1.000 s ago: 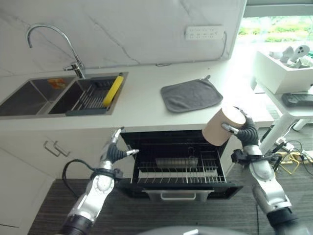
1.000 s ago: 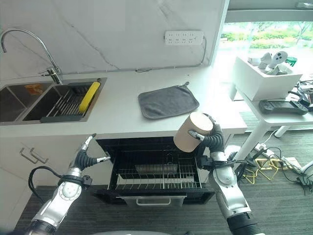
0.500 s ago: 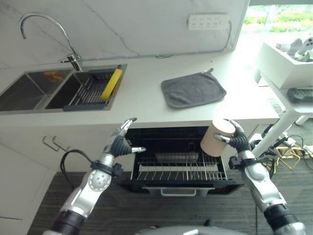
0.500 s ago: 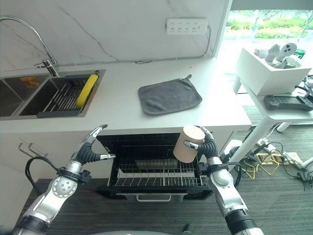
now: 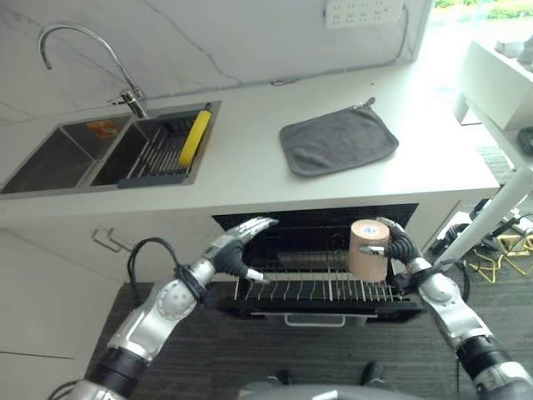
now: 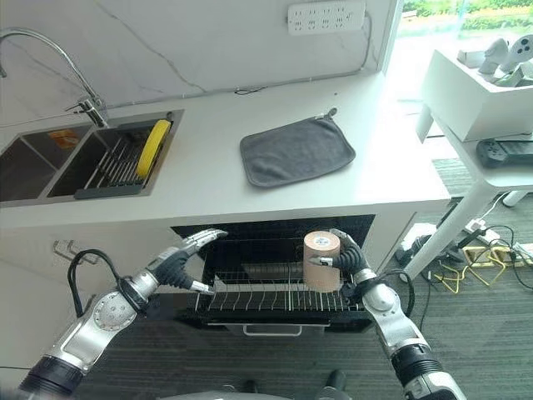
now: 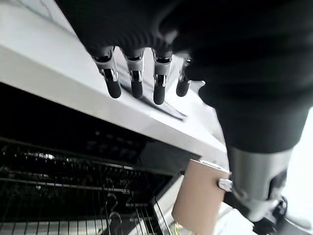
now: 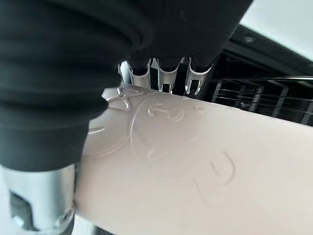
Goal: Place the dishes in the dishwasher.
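Note:
A tan cup (image 5: 366, 249) stands upside down over the right side of the dishwasher's wire rack (image 5: 300, 290), which is pulled out under the counter. My right hand (image 5: 398, 248) is shut on the cup from its right side; its wrist view shows the cup's embossed side (image 8: 195, 171) under the fingers (image 8: 161, 73). Whether the cup touches the rack I cannot tell. My left hand (image 5: 233, 254) is open, fingers spread, at the rack's left front corner; its fingers (image 7: 137, 78) hang straight in the left wrist view, where the cup (image 7: 200, 203) also shows.
A grey cloth (image 5: 337, 142) lies on the white counter (image 5: 250, 179) above the dishwasher. At the left, a sink (image 5: 50, 162) with a tap holds a dish rack with a yellow item (image 5: 193, 137). A white table (image 6: 491, 167) with cables beneath stands at the right.
The right hand has lowered the cup from counter height down to the rack and turned it upright, bottom up. The left hand moved right to the rack's left corner. The camera has shifted.

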`<state>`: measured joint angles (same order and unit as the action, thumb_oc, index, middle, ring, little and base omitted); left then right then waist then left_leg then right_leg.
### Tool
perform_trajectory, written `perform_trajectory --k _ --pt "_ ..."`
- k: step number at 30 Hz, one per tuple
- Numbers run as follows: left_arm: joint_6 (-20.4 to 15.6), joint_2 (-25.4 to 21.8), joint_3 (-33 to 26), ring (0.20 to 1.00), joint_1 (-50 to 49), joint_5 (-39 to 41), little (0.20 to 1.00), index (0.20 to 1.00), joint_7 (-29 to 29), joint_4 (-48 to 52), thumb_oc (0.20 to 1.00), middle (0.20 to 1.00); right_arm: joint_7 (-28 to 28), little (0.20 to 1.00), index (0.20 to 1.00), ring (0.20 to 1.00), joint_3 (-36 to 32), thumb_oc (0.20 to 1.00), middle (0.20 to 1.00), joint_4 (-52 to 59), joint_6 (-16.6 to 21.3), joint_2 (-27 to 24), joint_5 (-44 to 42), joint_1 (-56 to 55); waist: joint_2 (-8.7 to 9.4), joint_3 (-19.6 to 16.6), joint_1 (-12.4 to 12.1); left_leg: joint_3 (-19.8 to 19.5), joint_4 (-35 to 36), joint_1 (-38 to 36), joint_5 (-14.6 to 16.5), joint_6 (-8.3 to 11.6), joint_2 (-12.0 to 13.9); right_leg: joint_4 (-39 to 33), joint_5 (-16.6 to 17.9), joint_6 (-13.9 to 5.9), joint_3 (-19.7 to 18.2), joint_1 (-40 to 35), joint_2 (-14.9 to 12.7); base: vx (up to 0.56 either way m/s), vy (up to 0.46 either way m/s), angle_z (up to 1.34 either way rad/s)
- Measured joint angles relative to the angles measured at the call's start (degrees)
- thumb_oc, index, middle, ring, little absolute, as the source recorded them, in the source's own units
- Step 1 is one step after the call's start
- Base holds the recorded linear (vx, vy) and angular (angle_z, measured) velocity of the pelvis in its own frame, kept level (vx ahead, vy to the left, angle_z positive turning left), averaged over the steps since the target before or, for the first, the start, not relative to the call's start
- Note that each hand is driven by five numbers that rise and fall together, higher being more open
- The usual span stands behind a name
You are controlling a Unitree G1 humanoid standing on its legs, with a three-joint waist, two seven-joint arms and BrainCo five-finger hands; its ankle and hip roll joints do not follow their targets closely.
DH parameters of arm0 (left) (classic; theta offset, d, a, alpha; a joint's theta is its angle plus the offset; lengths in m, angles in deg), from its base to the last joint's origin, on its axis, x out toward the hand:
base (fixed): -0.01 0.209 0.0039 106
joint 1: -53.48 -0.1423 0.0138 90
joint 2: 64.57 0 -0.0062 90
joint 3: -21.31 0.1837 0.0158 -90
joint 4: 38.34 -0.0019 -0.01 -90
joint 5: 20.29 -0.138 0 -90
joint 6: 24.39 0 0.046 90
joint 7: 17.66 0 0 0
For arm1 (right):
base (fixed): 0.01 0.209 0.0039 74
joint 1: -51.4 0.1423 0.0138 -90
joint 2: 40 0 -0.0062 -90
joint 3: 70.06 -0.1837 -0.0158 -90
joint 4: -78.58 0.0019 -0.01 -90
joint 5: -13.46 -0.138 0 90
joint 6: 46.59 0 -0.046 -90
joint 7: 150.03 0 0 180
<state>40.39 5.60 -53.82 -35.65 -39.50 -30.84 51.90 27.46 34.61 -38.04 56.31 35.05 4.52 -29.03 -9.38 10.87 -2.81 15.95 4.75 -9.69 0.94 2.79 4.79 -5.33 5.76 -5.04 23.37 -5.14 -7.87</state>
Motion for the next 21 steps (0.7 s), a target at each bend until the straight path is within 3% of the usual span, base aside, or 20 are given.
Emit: perform_trajectory --k 3,5,9,13,17,21 --pt "-1.0 -4.7 3.6 1.000 2.3 0.3 1.000 1.000 -6.3 2.6 1.000 1.000 -0.9 0.200 0.200 0.200 0.5 0.200 0.200 -0.3 0.0 -4.3 0.5 0.7 -2.37 1.1 0.1 0.0 0.0 0.6 -0.1 -0.28 -0.7 0.2 0.3 -0.30 0.0 0.6 -0.7 0.00 0.086 0.02" --pt "-1.4 -5.4 4.2 1.000 3.0 1.1 1.000 1.000 -11.5 3.2 1.000 1.000 -1.2 0.200 0.200 0.200 0.4 0.200 0.200 -0.4 -0.1 -5.5 0.8 0.9 -3.99 1.4 0.4 0.0 0.0 0.5 0.0 -0.41 -1.2 0.3 0.4 -0.53 -0.1 0.6 -1.1 0.01 0.049 -0.02" --pt "-1.5 -5.9 6.3 1.000 3.1 4.6 1.000 1.000 -21.9 4.2 1.000 1.000 -2.0 0.200 0.200 0.200 1.1 0.200 0.200 -0.3 -0.1 -5.3 2.3 1.3 -4.86 1.4 0.1 0.1 -1.1 0.6 -0.1 -0.41 -1.7 0.3 0.3 -0.79 -0.6 0.4 -1.8 0.04 0.056 -0.05" --pt "-1.2 -6.3 10.2 1.000 1.7 4.5 1.000 1.000 -23.2 4.2 1.000 1.000 -1.4 0.200 0.200 0.200 3.1 0.200 0.200 -0.4 -0.5 -4.7 4.5 3.2 -5.02 1.4 0.3 0.3 -1.2 0.2 -0.1 -0.41 -2.1 0.3 0.1 -1.19 -1.0 0.3 -2.3 0.07 0.058 -0.07" --pt "-0.8 -6.9 14.7 1.000 3.6 1.7 1.000 1.000 -16.7 2.1 1.000 1.000 -0.6 0.200 0.200 0.200 5.2 0.200 0.200 -5.1 -1.4 -3.2 6.6 10.1 -4.97 2.8 -0.5 0.3 -2.7 -0.3 -0.1 -0.41 -2.6 1.5 -0.5 -1.79 -1.4 -0.3 -3.1 0.09 0.018 -0.03" --pt "-0.8 -7.0 15.3 1.000 4.7 1.4 1.000 1.000 -15.6 1.8 1.000 1.000 0.5 0.200 0.200 0.200 5.1 0.200 0.200 -6.1 -2.3 -3.2 6.6 12.3 -4.86 5.1 -0.7 0.2 -5.0 -0.5 0.0 -0.41 -2.7 6.1 -3.1 -2.11 -1.2 0.2 -4.5 0.04 -0.025 0.08"
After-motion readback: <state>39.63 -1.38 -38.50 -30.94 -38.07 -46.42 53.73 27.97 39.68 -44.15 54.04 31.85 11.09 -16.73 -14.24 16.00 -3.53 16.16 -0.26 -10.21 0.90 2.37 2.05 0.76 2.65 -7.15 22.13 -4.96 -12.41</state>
